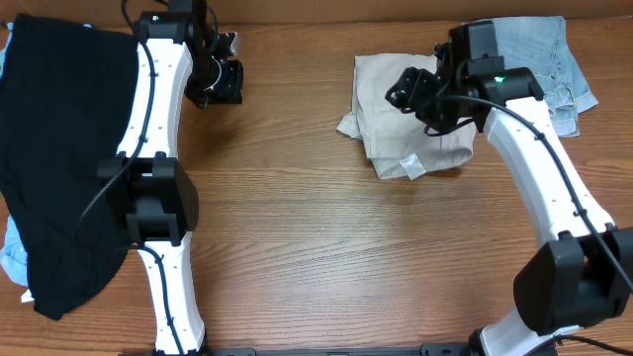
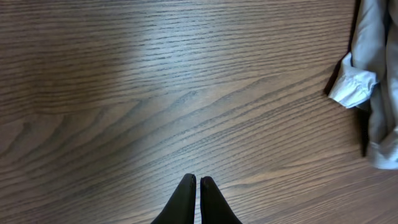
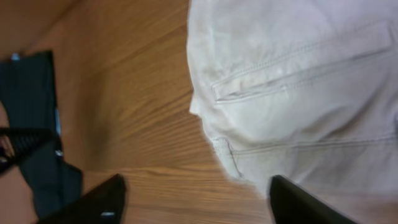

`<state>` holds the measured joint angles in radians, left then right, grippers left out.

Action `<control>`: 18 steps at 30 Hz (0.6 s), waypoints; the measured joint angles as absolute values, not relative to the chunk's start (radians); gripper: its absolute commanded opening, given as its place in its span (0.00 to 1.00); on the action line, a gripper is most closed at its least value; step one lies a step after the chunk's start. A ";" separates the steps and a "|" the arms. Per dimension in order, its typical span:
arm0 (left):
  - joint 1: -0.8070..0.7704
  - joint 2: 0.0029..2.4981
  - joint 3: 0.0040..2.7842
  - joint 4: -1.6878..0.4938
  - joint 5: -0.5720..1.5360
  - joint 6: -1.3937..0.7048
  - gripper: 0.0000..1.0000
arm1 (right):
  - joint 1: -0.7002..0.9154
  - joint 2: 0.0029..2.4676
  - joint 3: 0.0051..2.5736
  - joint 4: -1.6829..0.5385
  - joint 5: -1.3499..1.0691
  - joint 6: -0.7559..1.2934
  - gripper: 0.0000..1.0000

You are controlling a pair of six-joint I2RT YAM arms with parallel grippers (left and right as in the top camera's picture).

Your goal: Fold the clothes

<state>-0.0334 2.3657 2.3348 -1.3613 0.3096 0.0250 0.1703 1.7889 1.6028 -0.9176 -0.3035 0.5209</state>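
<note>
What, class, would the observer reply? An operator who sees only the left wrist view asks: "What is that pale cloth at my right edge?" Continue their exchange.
Observer: Beige shorts, lying in a folded bundle on the table.
Operator: Is the other arm holding them?
Observer: No. The right gripper is open above the shorts, holding nothing.
Operator: Any other clothes?
Observer: A black garment lies spread out beside the left arm.
</note>
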 measured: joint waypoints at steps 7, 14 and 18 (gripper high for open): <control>-0.033 2.366 2.335 -1.362 0.309 0.025 0.08 | 0.315 1.809 1.547 -0.886 -0.167 0.871 1.00; -0.033 2.366 2.335 -1.364 0.309 0.025 0.08 | 0.376 1.888 1.413 -0.635 -0.105 1.201 0.99; -0.033 2.366 2.335 -1.365 0.297 0.025 0.08 | 0.373 1.934 1.363 -0.601 -0.085 1.443 0.99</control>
